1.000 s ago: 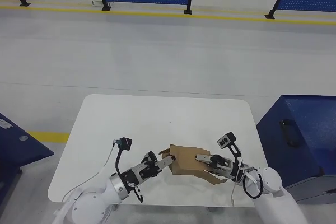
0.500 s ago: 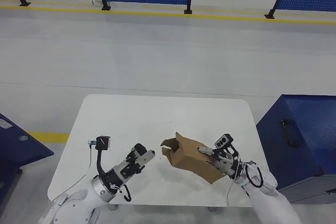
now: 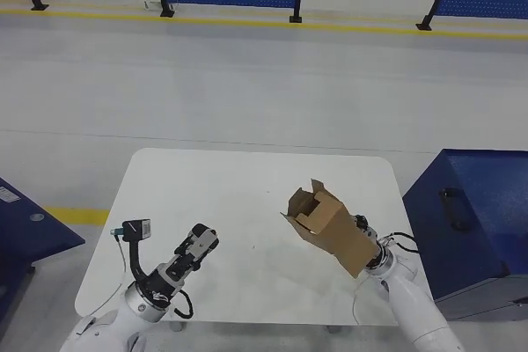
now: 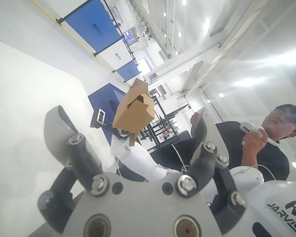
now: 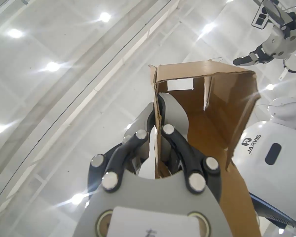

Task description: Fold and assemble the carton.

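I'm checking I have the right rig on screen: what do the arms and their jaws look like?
The left arm and right arm have rounded white shells, with black cable loops near the wrists. Each ends in a grey plate, black links with silver bolts, and pale grey jaws. The left wrist carries a black camera box on a curved stalk.

Table (image 3: 246, 176): white, matte top, rectangular with rounded corners; stood on a pale grey floor (image 3: 246, 79). One small dark speck (image 3: 266, 193) lay directly on the top, a little beyond centre toward the far edge, well apart from all four edges. Nature of speck: could not tell.
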